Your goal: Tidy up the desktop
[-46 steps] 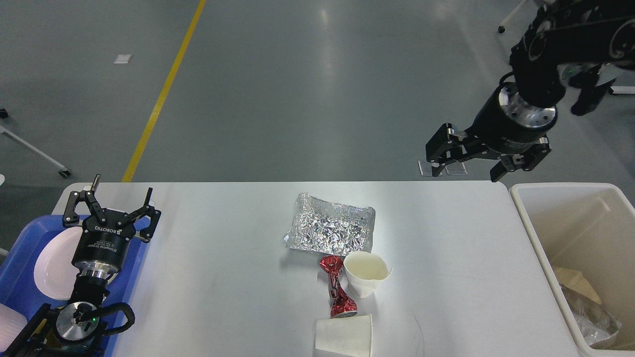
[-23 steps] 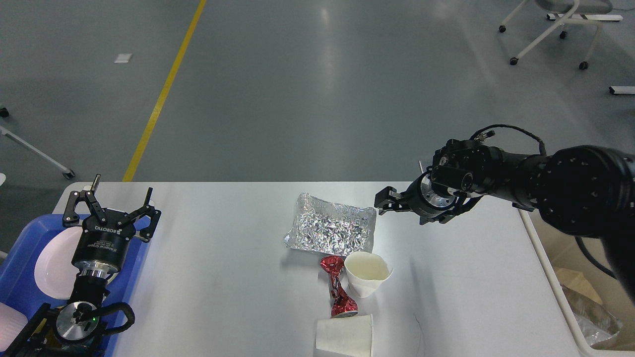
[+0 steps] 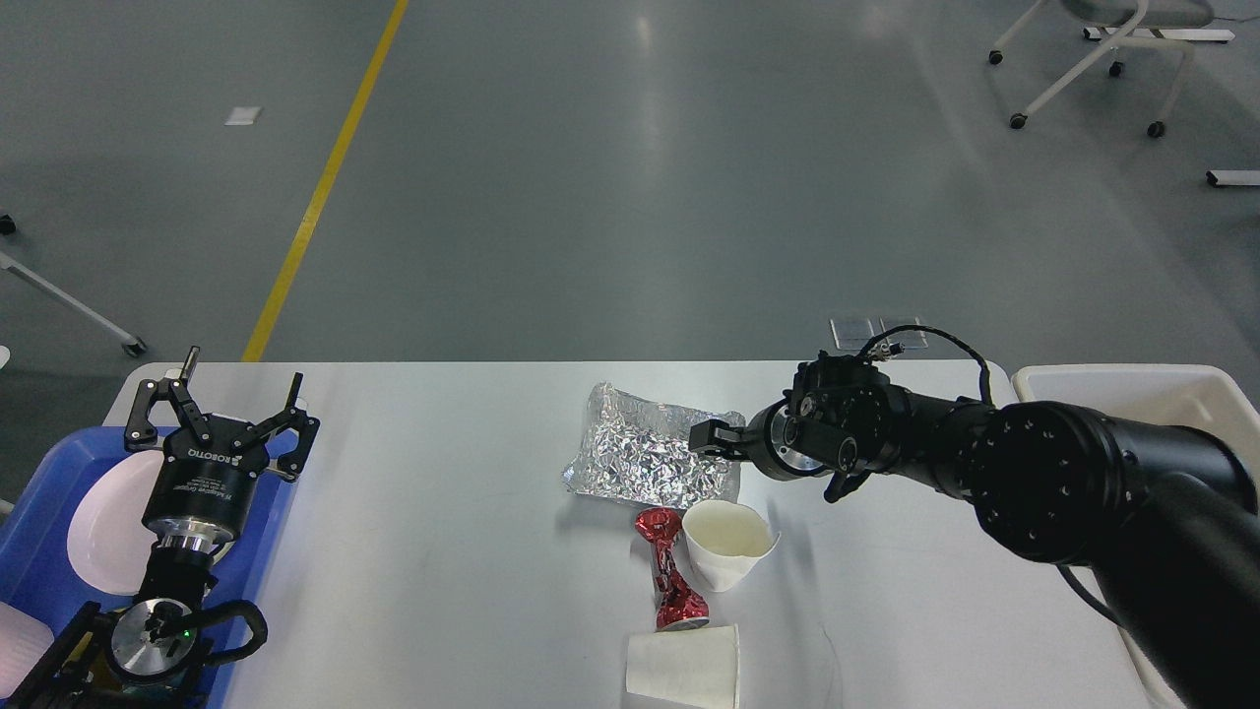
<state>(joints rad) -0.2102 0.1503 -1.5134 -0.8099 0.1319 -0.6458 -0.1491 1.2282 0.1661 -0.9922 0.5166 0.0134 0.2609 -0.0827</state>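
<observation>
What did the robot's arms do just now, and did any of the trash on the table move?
The right hand swung down from high above the beige bin and leftward across the white desktop, ending at the right edge of the crinkled silver foil sheet. Nothing looks grabbed yet. The left hand stayed open over the blue tray. The foil, crushed red can and two white paper cups stayed put.

We recorded: smooth white desktop [image 3: 443,551], faintly glossy; crinkled shiny foil sheet [image 3: 650,455]; crushed glossy red metal can [image 3: 669,571]; two matt paper cups [image 3: 726,542].
</observation>
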